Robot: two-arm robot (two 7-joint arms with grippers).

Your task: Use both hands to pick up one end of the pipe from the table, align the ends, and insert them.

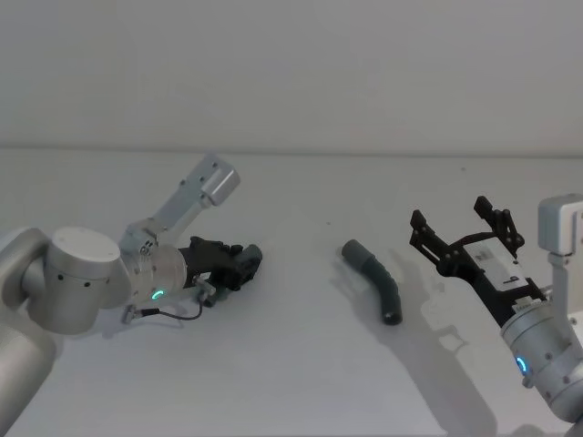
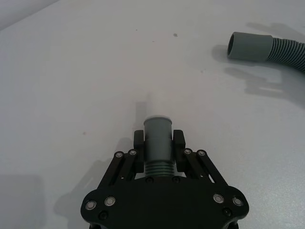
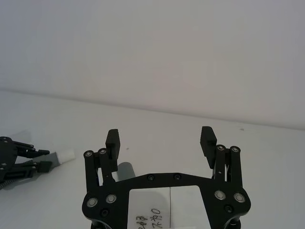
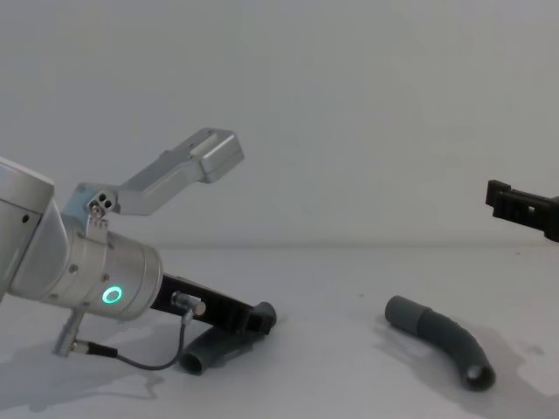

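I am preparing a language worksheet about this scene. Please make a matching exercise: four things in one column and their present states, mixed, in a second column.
1 left gripper
2 right gripper
3 white-tipped pipe piece
4 socket-cuff pipe piece

a lying free on the table
b open, holding nothing
c shut on a pipe piece
d clamped between black jaws

Pairs: 1-c, 2-b, 3-d, 4-a

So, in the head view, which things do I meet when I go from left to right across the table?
left pincer, shut on the stub-tipped pipe piece → socket pipe piece, lying loose → right pincer, open
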